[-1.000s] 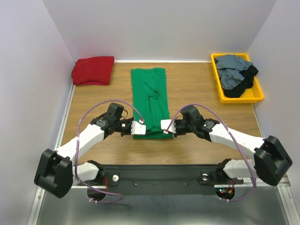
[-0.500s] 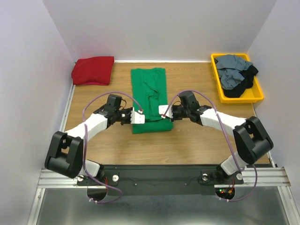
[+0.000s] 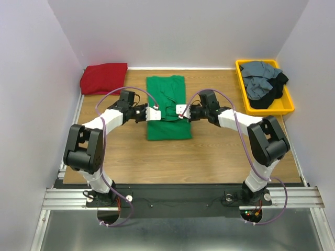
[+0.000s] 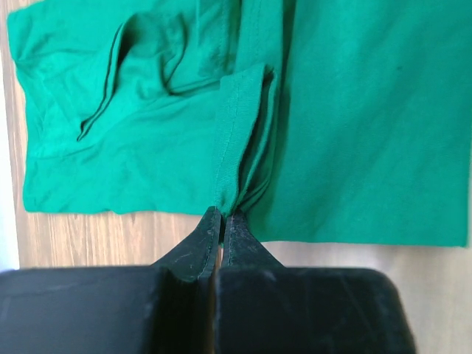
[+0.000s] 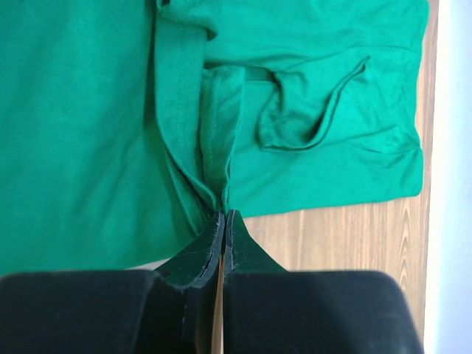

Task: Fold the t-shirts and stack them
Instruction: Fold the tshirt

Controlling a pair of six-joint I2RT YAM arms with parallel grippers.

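Note:
The bright green t-shirt (image 3: 167, 107) lies lengthwise in the middle of the wooden table, its near part doubled over toward the far end. My left gripper (image 3: 155, 113) is shut on the shirt's hem at its left edge (image 4: 236, 158). My right gripper (image 3: 181, 111) is shut on the hem at its right edge (image 5: 214, 140). Both hold the lifted hem over the shirt's middle. A folded dark red t-shirt (image 3: 104, 78) lies at the far left corner. Slate grey and black t-shirts (image 3: 264, 83) are heaped in the tray.
The yellow plastic tray (image 3: 245, 97) stands at the far right against the wall. White walls close the table on the left, far and right sides. Bare wood (image 3: 172, 157) lies between the shirt and the arm bases.
Both grippers have carried the shirt's near hem away from me, toward the far end, doubling the green shirt over itself. Both arms are stretched further out.

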